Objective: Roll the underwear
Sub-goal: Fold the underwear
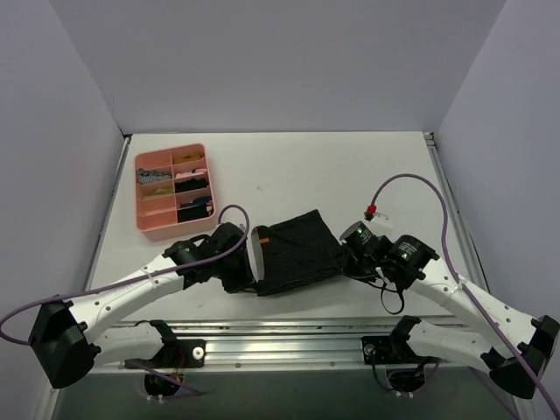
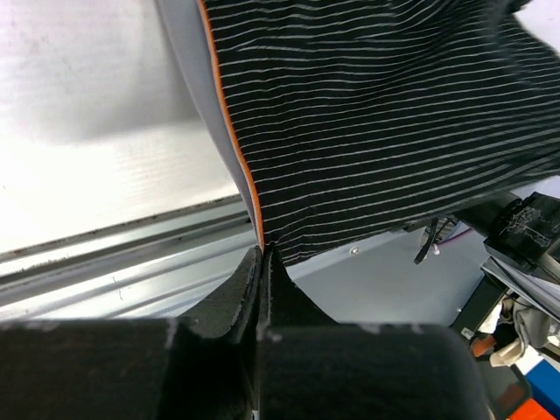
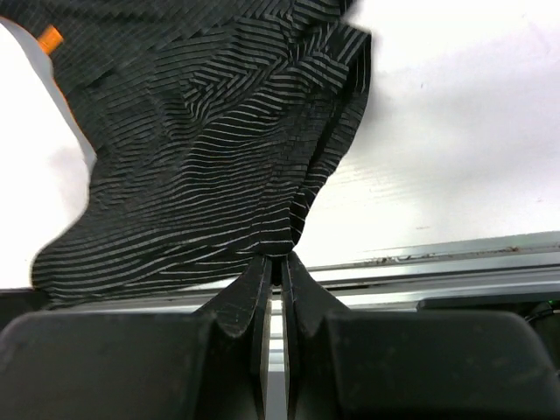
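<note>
A pink divided plastic tray (image 1: 171, 234) sits at the far left of the white surface (image 1: 289, 175), close beside the left arm. Its compartments hold small dark and patterned items too small to tell apart. A ribbed metal rail (image 1: 289, 337) runs along the near edge of the surface, in front of the arm bases. Thin purple cables (image 1: 411, 179) loop up from each arm, and the one on the right arches over bare surface. Plain pale walls (image 1: 262, 61) close in the back and both sides. Part of the left arm lies between the tray and the garment.

The black soft fabric underwear (image 1: 297, 249), covered in fine pale stripes, is in the middle of the surface towards the near edge, stretched between the two arms. A pale grey band (image 2: 197, 105) edged with a thin orange line runs along its left side.

The left claw (image 2: 262, 254) is pressed together on the near corner of that banded edge, right where the orange line ends. The right claw (image 3: 278, 262) is pinched together on the opposite near corner, where the fabric gathers into folds and creases (image 3: 332, 79).

Towards the left side the cloth is pulled smoother. Whether its far part rests on the surface cannot be told.
</note>
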